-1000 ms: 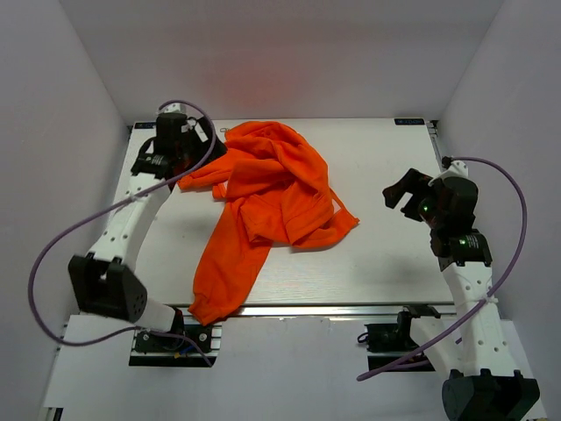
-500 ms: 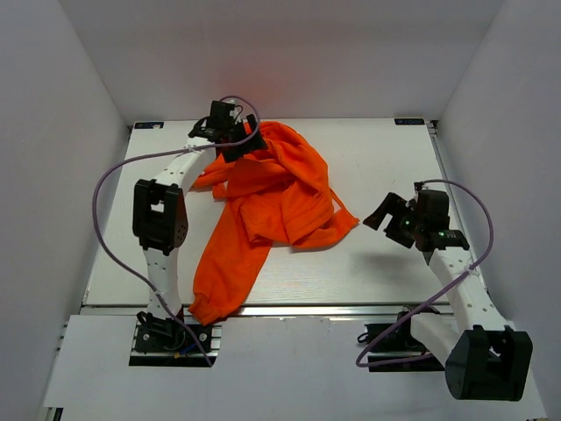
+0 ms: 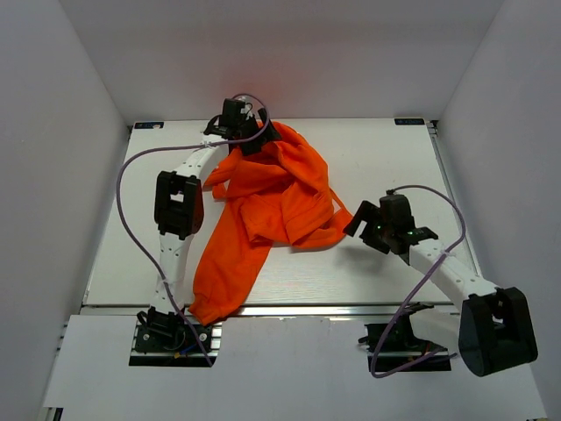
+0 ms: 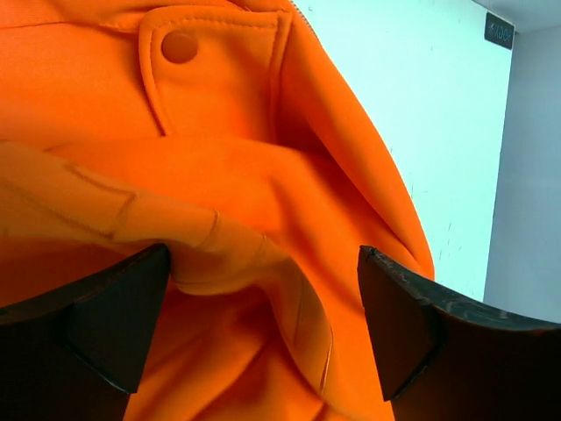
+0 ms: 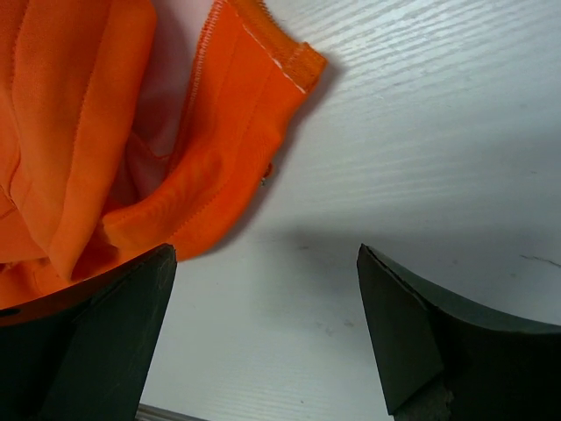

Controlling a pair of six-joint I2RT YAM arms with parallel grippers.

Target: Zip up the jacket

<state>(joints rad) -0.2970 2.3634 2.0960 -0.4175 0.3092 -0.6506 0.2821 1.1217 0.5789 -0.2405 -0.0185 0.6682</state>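
Observation:
The bright orange jacket [image 3: 272,202] lies crumpled on the white table, one sleeve trailing to the near edge. My left gripper [image 3: 252,140] is open over the jacket's far end, its jaws straddling loose folds [image 4: 254,263] below a flap pocket with a snap [image 4: 179,46]. My right gripper [image 3: 361,224] is open and empty, low over the table just right of the jacket's right corner [image 5: 263,79], where the hem and white lining show. No zipper pull shows clearly.
The white table [image 3: 386,167] is walled by white panels at the back and both sides. Purple cables loop from both arms. The table's near edge has a metal rail [image 3: 307,309].
My left gripper has swung right from the far left corner onto the jacket's far end. My right gripper has moved left and down toward the jacket's right corner.

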